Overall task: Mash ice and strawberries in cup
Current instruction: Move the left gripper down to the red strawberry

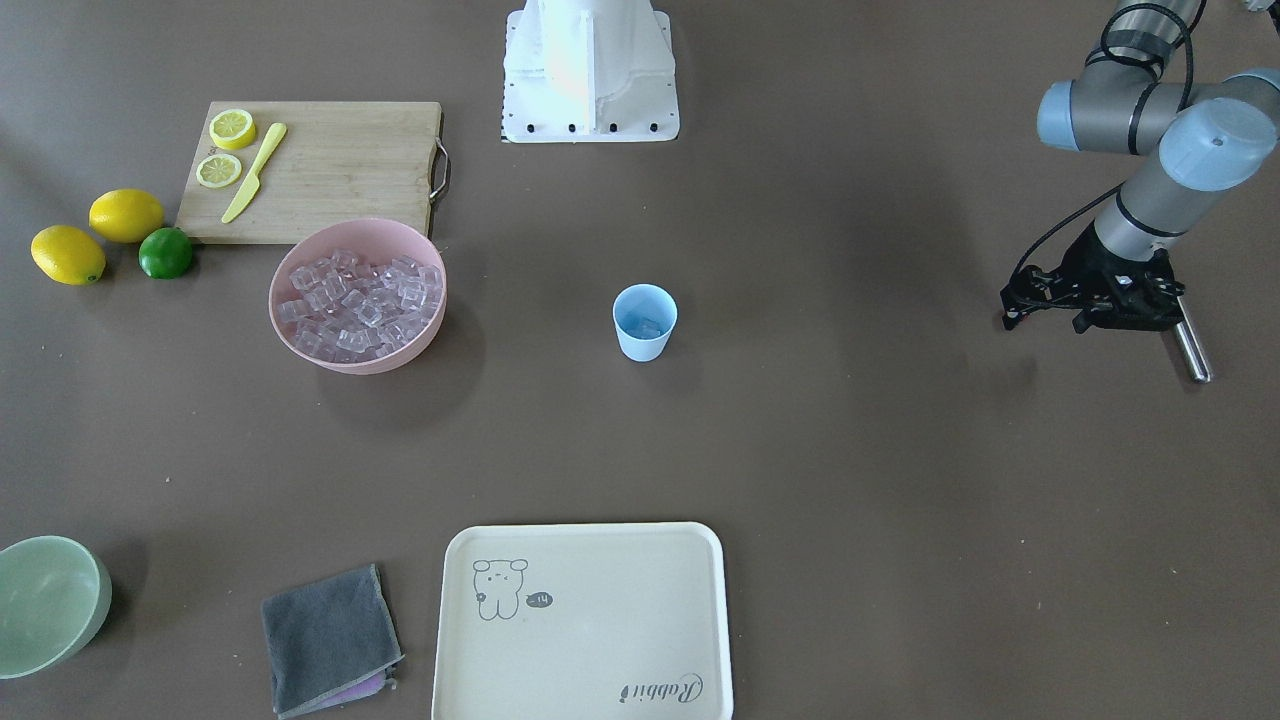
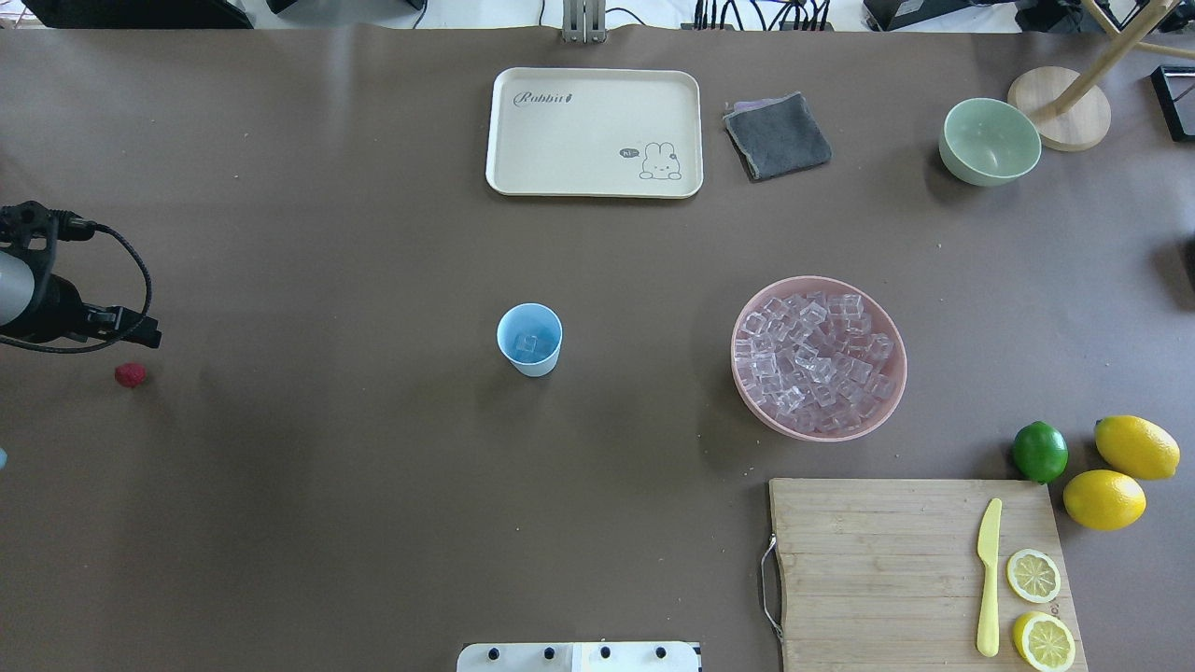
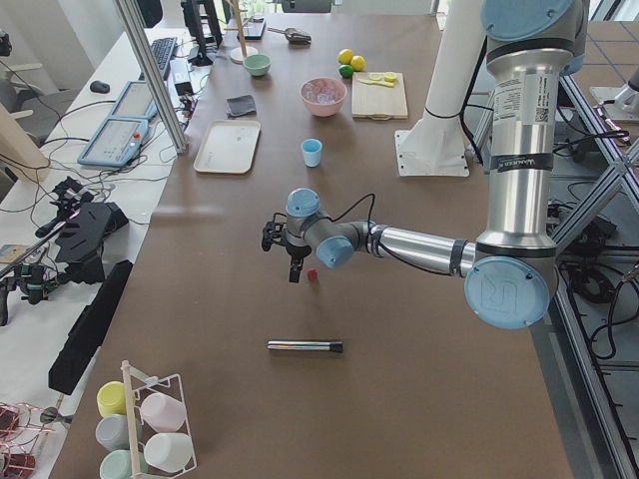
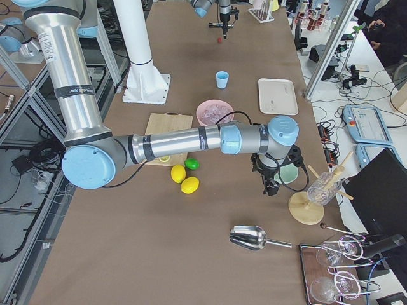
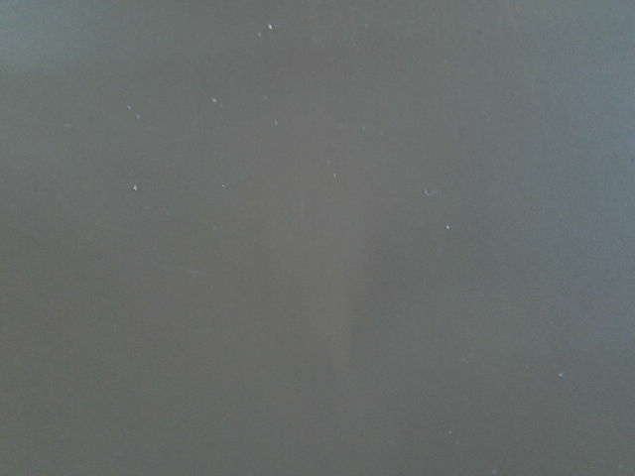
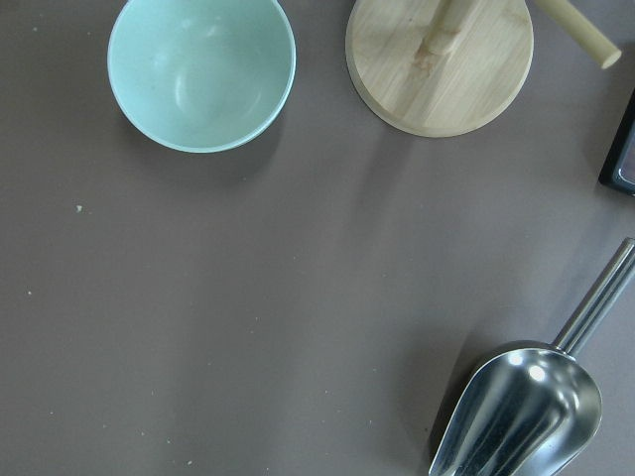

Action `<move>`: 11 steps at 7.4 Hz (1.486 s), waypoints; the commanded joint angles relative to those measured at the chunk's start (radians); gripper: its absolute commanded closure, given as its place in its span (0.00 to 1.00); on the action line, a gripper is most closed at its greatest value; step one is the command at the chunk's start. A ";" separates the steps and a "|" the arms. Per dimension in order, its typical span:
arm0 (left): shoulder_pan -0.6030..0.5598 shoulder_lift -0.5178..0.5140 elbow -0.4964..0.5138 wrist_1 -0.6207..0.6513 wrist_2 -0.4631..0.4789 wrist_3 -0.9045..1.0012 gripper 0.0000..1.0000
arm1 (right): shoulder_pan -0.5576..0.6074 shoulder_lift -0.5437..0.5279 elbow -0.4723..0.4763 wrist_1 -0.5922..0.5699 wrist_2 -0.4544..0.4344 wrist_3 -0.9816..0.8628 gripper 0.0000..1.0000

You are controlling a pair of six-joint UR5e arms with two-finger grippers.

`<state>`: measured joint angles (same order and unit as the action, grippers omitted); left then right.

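Fetching the strawberry [image 2: 130, 374] seems the step in hand: the left claw [image 2: 147, 331], its width untellable, hovers beside it, well apart from the cup [image 2: 529, 339]; next, lower and pinch.

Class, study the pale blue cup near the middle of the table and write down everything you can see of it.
The cup is a small pale blue tumbler, plastic by its look, with no handle or lid, tapering to its base. It stands upright on the brown table, near the middle, well apart from the pink bowl and the cream tray. Some clear ice cubes lie in its bottom; nothing else shows inside. Only the table and the ice touch it.
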<state>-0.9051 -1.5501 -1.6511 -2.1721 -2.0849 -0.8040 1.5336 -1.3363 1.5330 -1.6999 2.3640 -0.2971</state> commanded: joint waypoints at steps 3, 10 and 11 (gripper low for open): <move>0.020 0.025 0.039 -0.090 -0.004 -0.017 0.17 | 0.019 -0.009 0.012 0.002 -0.003 -0.002 0.00; 0.037 0.039 0.019 -0.103 0.005 -0.101 0.78 | 0.040 -0.023 0.021 -0.004 0.001 -0.002 0.00; 0.037 0.039 0.013 -0.115 0.002 -0.106 0.78 | 0.040 -0.024 0.024 -0.004 -0.002 -0.002 0.00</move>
<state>-0.8731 -1.5116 -1.6359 -2.2752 -2.0818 -0.9036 1.5731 -1.3580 1.5551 -1.7040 2.3664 -0.2991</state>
